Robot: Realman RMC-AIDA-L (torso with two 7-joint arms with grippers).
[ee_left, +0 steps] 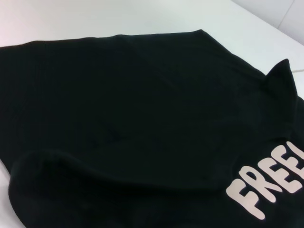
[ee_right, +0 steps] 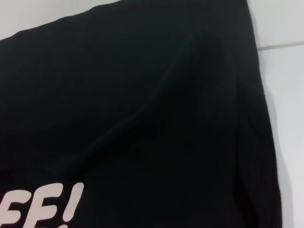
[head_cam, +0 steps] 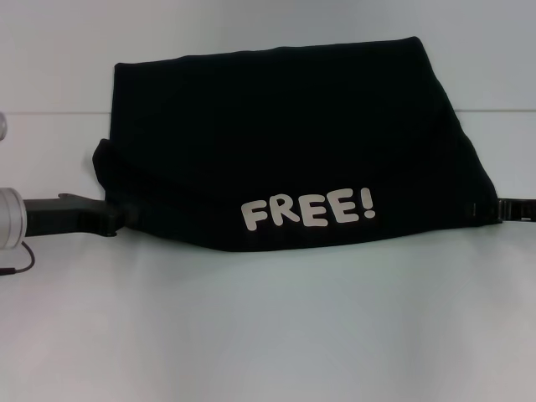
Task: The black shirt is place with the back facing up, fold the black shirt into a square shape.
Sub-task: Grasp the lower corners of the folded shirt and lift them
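So the white table [head_cam: 268, 335] fills most of what I'm looking at, and the black shirt [head_cam: 285, 142] sits across the middle and far part of it, already folded into a wide block. The near flap is turned up so the "FREE!" lettering [head_cam: 308, 211] shows along the front edge. I'd call it well along but not done: it's wider than deep and flares toward the front, more trapezoid than square. Probably one more fold sideways, then some tidying.

Edges: far edge looks straight, near edge sags a bit in the middle, and the left corner bunches up into a lump. There's plenty of bare table in front and some at both sides to swing cloth through.

Left gripper [head_cam: 117, 216] is at the shirt's near-left corner, tips buried in the black cloth, so I can't tell if it's clamped. Right gripper [head_cam: 511, 209] barely pokes in at the near-right corner, same story, can't tell
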